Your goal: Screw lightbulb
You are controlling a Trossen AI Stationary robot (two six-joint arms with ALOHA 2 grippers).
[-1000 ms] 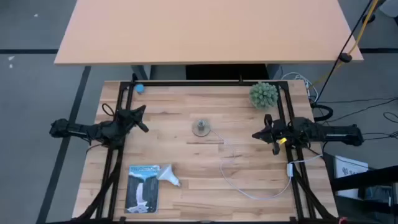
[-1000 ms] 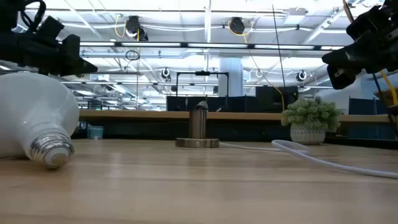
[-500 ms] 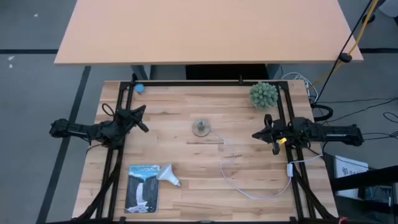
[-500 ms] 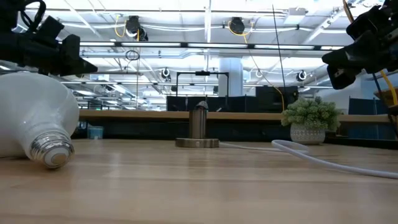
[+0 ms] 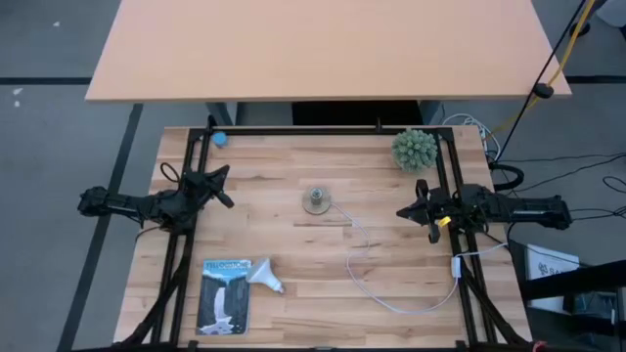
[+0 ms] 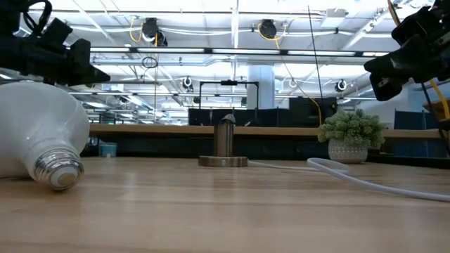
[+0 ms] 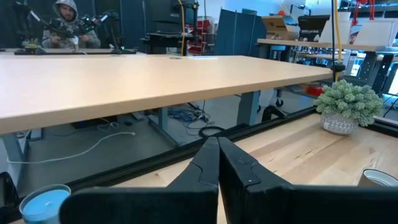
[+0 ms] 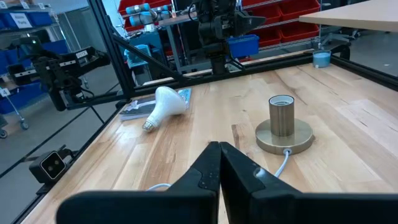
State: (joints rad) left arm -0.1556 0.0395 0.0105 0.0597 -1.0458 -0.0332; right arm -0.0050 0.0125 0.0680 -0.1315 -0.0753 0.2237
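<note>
The white lightbulb (image 5: 265, 276) lies on its side on the wooden table near the front left, its silvery screw base (image 6: 60, 171) toward the table's right; it also shows in the right wrist view (image 8: 164, 104). The round socket (image 5: 315, 200) stands upright at the table's middle, its white cord (image 5: 391, 293) trailing toward the right. My left gripper (image 5: 224, 186) is shut and empty, above the table's left side. My right gripper (image 5: 403, 212) is shut and empty, above the right side.
A book with a waterfall on its cover lies beside the bulb at the front left. A small potted plant (image 5: 415, 149) stands at the far right. A small blue jar sits at the far left corner. A black frame borders the table.
</note>
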